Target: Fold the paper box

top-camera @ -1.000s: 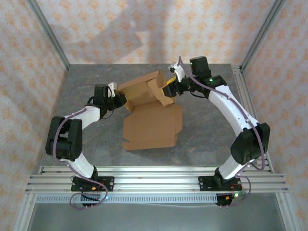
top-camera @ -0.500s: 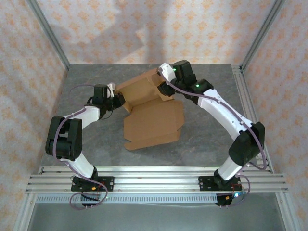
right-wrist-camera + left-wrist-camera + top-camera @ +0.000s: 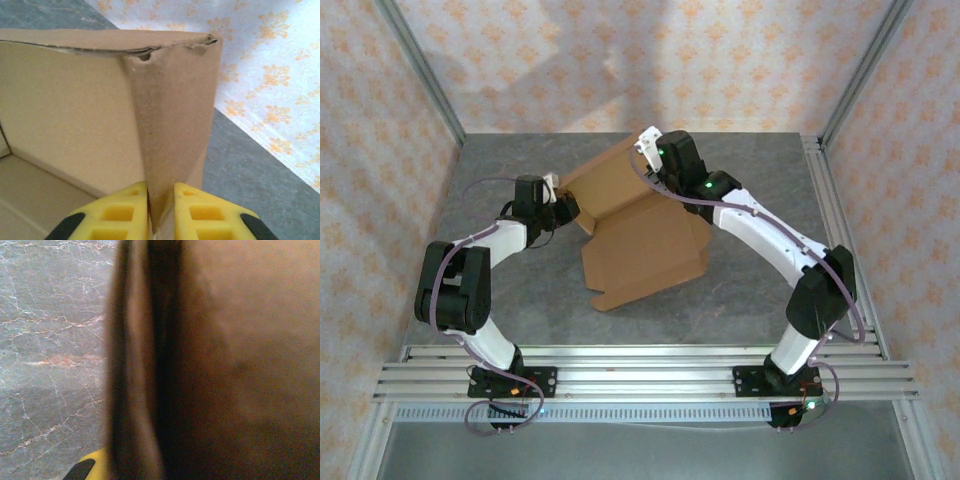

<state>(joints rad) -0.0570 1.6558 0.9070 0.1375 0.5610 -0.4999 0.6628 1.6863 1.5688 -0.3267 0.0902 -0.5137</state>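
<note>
The paper box [image 3: 645, 255] is plain brown cardboard in mid-table, with a flat panel toward me and a raised wall [image 3: 610, 185] behind it. My left gripper [image 3: 570, 212] is at the box's left edge. In the left wrist view, blurred cardboard [image 3: 240, 365] presses close against a yellow finger [image 3: 95, 466], and the jaws look shut on it. My right gripper [image 3: 655, 182] is over the box's back right corner. In the right wrist view, its yellow fingers [image 3: 120, 212] are slightly open around an upright cardboard flap [image 3: 172, 115] beside the inner wall [image 3: 70, 105].
The table [image 3: 760, 290] is grey marbled stone. Aluminium posts and patterned walls enclose it on the left, back and right. A rail [image 3: 640, 372] carrying both arm bases runs along the near edge. Bare table lies left and right of the box.
My right arm swung left from the box's right corner onto its back right flap, and its jaws narrowed around it. The flat front panel shifted slightly right. The left arm stayed put.
</note>
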